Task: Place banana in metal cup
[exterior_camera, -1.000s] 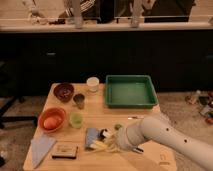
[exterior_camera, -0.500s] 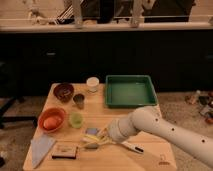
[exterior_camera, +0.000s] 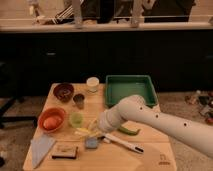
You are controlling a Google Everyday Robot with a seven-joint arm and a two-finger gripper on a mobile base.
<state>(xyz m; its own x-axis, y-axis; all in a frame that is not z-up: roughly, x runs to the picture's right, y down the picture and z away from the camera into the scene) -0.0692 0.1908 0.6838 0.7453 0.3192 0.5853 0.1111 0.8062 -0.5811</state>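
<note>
In the camera view, the banana (exterior_camera: 85,131) is at the front-left part of the bench (exterior_camera: 150,157), just in front of the light-green cup (exterior_camera: 76,119) and to the right of the orange bowl (exterior_camera: 51,120). Its long axis runs almost left to right, and the free end points left. The gripper (exterior_camera: 98,128) is at the banana's right end, at the tip of the white arm. It is closed and appears to clamp that end. The metal cup (exterior_camera: 79,101) stands upright further back, apart from the banana.
</note>
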